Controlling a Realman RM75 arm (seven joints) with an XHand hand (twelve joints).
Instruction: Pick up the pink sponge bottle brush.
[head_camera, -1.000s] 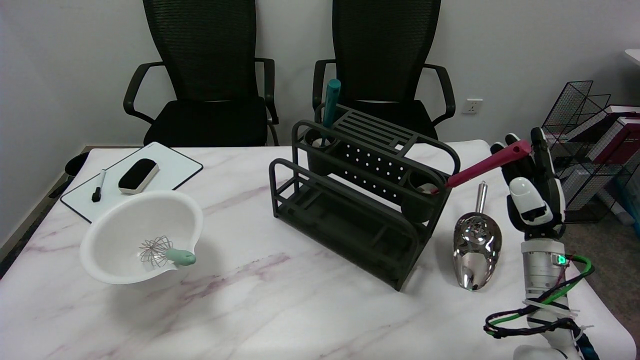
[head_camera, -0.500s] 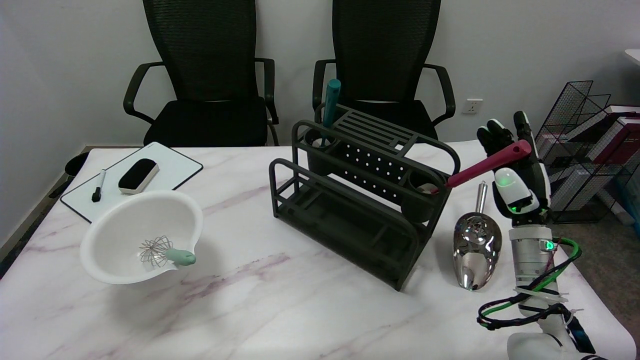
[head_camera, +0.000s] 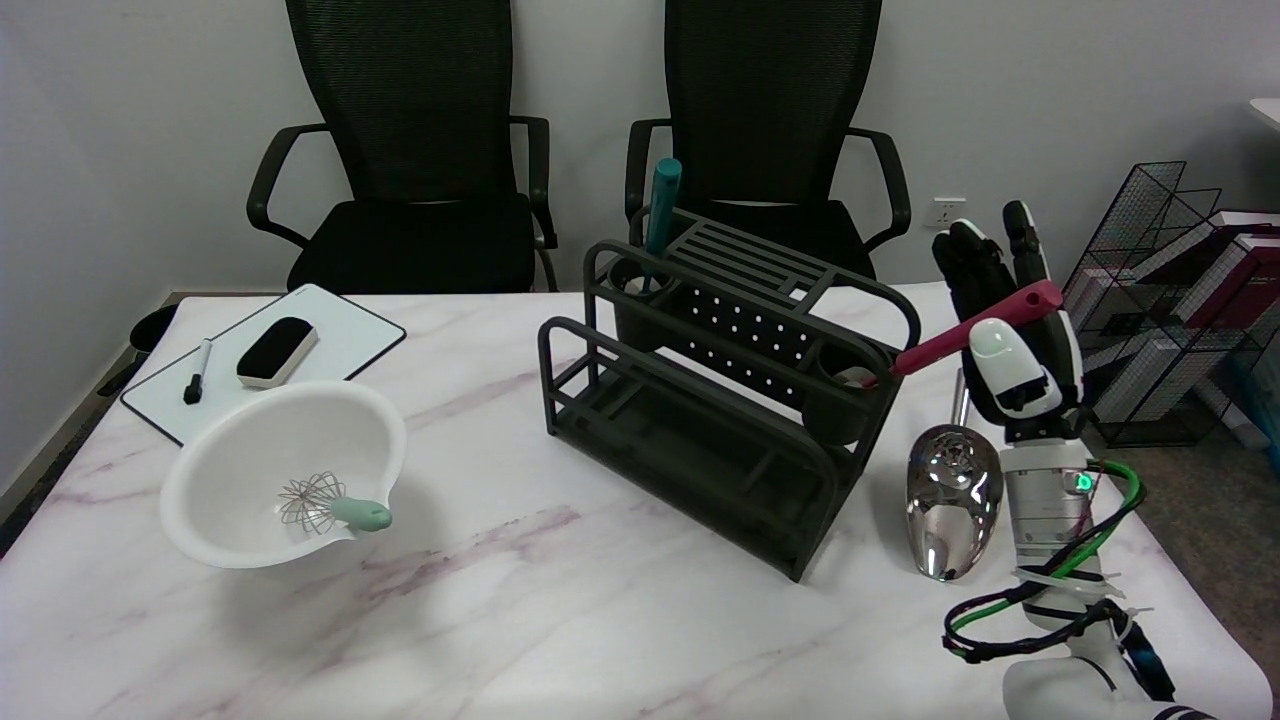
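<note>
The pink bottle brush's handle (head_camera: 935, 350) leans up and to the right out of the right-hand cup (head_camera: 838, 412) of the black rack (head_camera: 700, 420); its sponge head is mostly hidden inside the cup. My right hand (head_camera: 1005, 330) stands upright at the handle's upper end, off the rack's right side. Its dark fingers (head_camera: 965, 265) point up behind the handle, and the white thumb side sits just in front of it. The fingers are spread and not closed on the handle. The handle's tip (head_camera: 1045, 295) ends in front of the fingers.
A steel scoop (head_camera: 950, 490) lies on the table right below the hand. A teal-handled tool (head_camera: 660, 200) stands in the rack's back-left cup. At the left are a white bowl (head_camera: 230, 440) holding a whisk (head_camera: 320, 505) and a whiteboard (head_camera: 340, 340). A wire shelf (head_camera: 1180, 260) stands at the right.
My right hand has moved up and to the left, from beside the handle's tip to around its upper part. The brush and rack have stayed still.
</note>
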